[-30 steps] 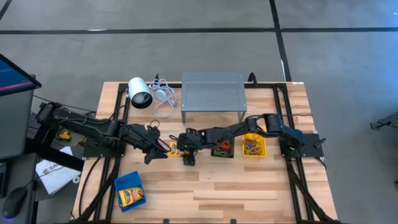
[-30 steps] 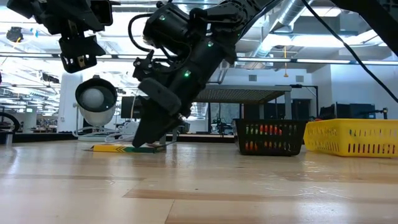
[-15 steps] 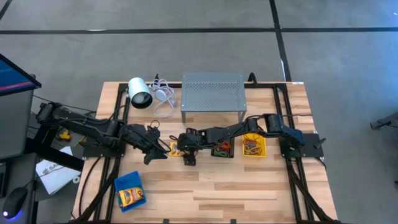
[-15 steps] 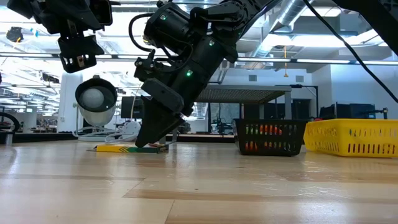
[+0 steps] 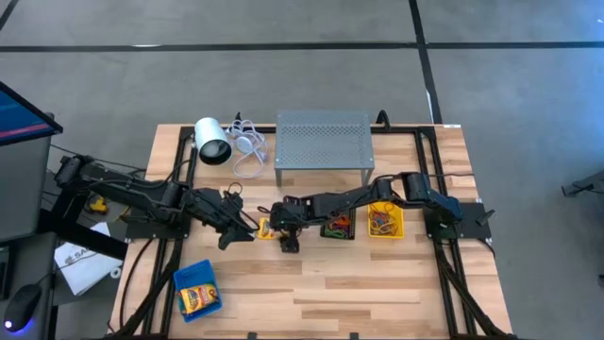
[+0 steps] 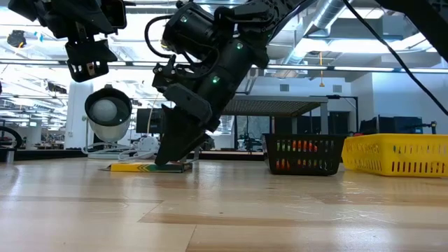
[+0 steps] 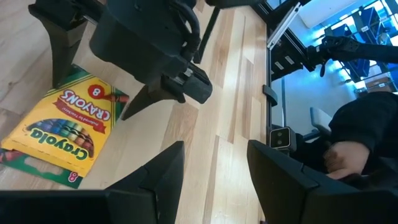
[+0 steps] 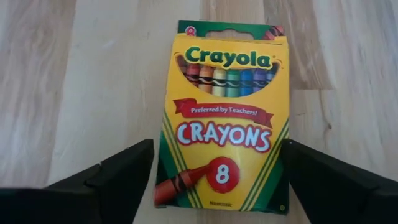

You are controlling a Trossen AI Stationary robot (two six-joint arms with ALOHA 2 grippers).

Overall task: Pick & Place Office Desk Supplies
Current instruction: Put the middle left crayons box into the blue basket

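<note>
A yellow crayon box (image 8: 221, 118) lies flat on the table, face up, near the middle (image 5: 265, 228). My right gripper (image 8: 217, 168) points down at it, open, with one finger at each long side (image 7: 62, 50). My left gripper (image 7: 214, 155) hangs open above the table (image 6: 87, 66), just left of the box, with nothing between its fingers. A second crayon box (image 5: 199, 299) lies in the blue bin (image 5: 181, 283) at the near left. The black bin (image 5: 337, 227) and the yellow bin (image 5: 385, 221) hold rubber bands. My right gripper comes at the crayon box from above, slanting from the table's right. Its fingers (image 8: 124, 174) stand at the two long sides of the box's lower end (image 8: 171, 186). Whether they touch the sides I cannot tell. The box lies flat on the table.
A white cylinder (image 5: 212, 142) with its cable and a grey perforated stand (image 5: 323, 142) stand at the far side. The near middle of the table (image 5: 321, 293) is bare wood. A person's sleeve and hand (image 7: 348, 155) show beyond the table in the left wrist view.
The crayon box, flat on the table, has slid a little toward the table's right edge. My right gripper has shifted the same way with it.
</note>
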